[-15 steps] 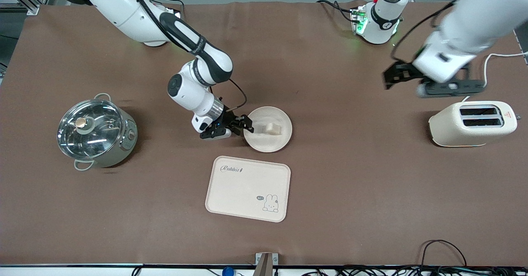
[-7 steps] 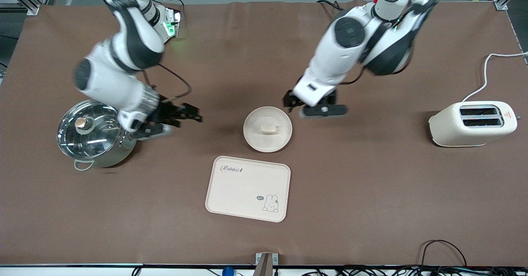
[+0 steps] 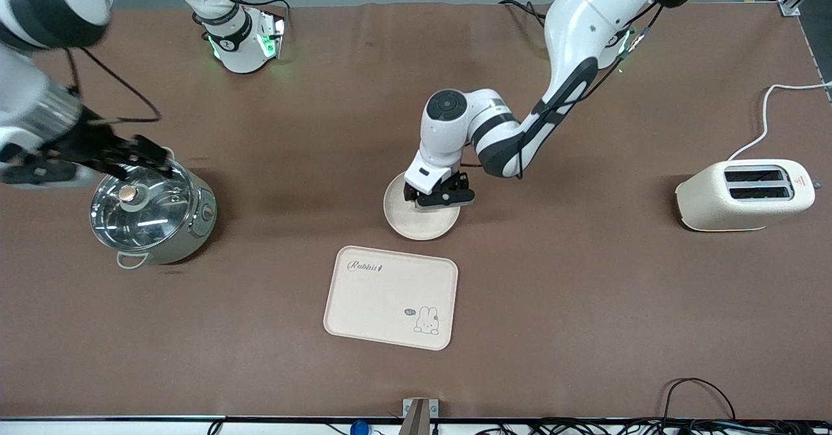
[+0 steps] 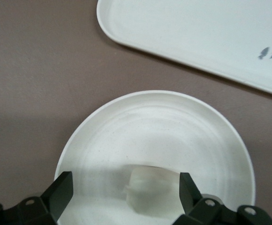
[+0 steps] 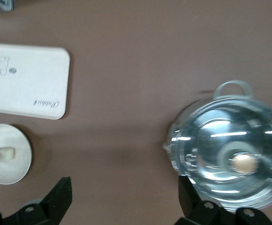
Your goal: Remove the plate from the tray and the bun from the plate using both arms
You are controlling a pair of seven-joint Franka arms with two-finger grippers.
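My left gripper (image 3: 434,196) has dropped over the plate (image 3: 421,224), fingers (image 4: 61,193) spread wide either side of the bun (image 4: 152,190). The tray (image 3: 390,297) lies bare, nearer the camera. My right gripper (image 3: 151,155), also open, has swung over the pot (image 3: 153,210).

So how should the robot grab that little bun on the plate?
Probably straight down from above, pinching its two flat opposite sides. The bun is a small blocky lump lying flat in the middle of the plate, whose raised rim blocks a sideways approach. The left gripper is already open over it, one finger on each side. The right gripper is passing over the pot.
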